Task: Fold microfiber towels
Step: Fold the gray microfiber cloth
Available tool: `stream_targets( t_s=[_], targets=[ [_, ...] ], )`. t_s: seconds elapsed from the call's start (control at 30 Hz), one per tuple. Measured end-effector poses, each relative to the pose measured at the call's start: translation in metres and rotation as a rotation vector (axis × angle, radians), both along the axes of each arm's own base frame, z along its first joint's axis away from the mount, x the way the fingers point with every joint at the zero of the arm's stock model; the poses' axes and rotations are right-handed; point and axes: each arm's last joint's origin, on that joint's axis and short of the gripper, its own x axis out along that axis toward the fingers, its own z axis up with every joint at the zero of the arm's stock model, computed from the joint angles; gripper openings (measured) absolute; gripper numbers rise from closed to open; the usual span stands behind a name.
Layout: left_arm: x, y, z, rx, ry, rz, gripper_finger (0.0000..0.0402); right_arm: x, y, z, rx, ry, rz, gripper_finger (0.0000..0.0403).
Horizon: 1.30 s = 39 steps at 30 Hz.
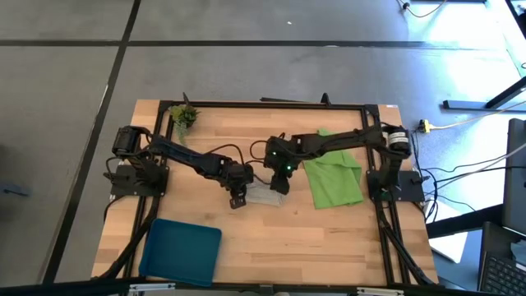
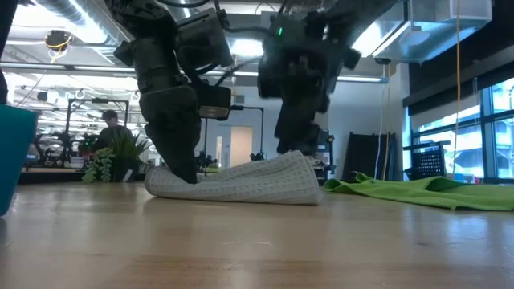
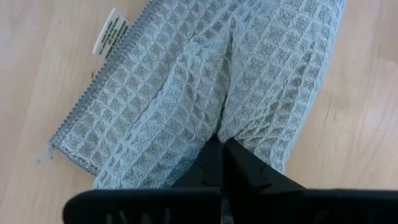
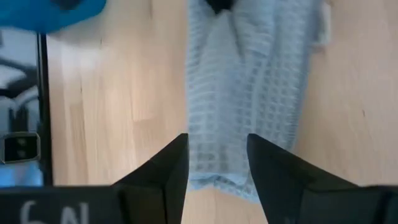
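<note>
Where the high view looks down, two towels lie mid-table: a grey towel [image 1: 265, 195] between both grippers and a green towel [image 1: 334, 179] beside it. In the left wrist view, the left gripper [image 3: 222, 163] is pinched together on the grey cloth. In the right wrist view, the right gripper [image 4: 217, 163] stands apart above that cloth's edge.

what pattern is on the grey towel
A waffle-weave grid of small squares on the grey towel, clearest in the left wrist view.

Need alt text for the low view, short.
Table-level view: a folded grey waffle-weave towel lies on the wooden table, the left tool shut and pressed onto its left end, the right tool open just above its right end. A lime green towel lies rumpled to the right, a small plant sits far left.
</note>
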Motion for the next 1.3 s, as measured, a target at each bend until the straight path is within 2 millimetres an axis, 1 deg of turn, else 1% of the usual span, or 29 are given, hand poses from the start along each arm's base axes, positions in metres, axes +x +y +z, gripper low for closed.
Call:
stream_targets(
  t_s=[0.07,0.17,0.3,0.4,0.57,0.77,1.0,1.13,1.3],
  targets=[
    [0.000,0.001,0.000,-0.003,0.000,0.003,0.0000,-0.002,0.011,0.008,-0.054,-0.024,0.032,0.0163],
    [0.000,0.002,0.000,-0.007,0.000,0.005,0.0000,-0.003,0.028,0.012,-0.111,-0.067,0.103,0.0163],
    [0.000,0.002,0.000,-0.007,0.000,0.005,0.0000,-0.004,0.046,0.003,-0.135,-0.118,0.185,0.0163],
    [0.000,0.003,0.000,-0.009,-0.002,0.007,0.0000,-0.003,0.050,-0.010,-0.151,-0.130,0.206,0.0163],
    [0.000,0.003,0.000,-0.011,-0.002,0.010,0.0000,-0.006,0.047,-0.023,-0.164,-0.152,0.198,0.0163],
    [0.000,0.002,0.000,-0.026,-0.001,0.007,0.0000,-0.015,0.034,-0.038,-0.268,-0.098,0.112,0.0163],
    [0.000,0.002,0.000,-0.028,-0.004,0.011,0.0000,-0.024,0.024,-0.054,-0.263,-0.111,0.043,0.0163],
    [0.000,0.002,0.000,-0.025,-0.005,0.005,0.0001,-0.027,0.022,-0.058,-0.266,-0.123,0.045,0.0163],
    [0.001,0.002,0.000,-0.026,-0.013,0.009,0.0011,-0.027,0.022,-0.058,-0.270,-0.131,0.047,0.0163]
  ],
)
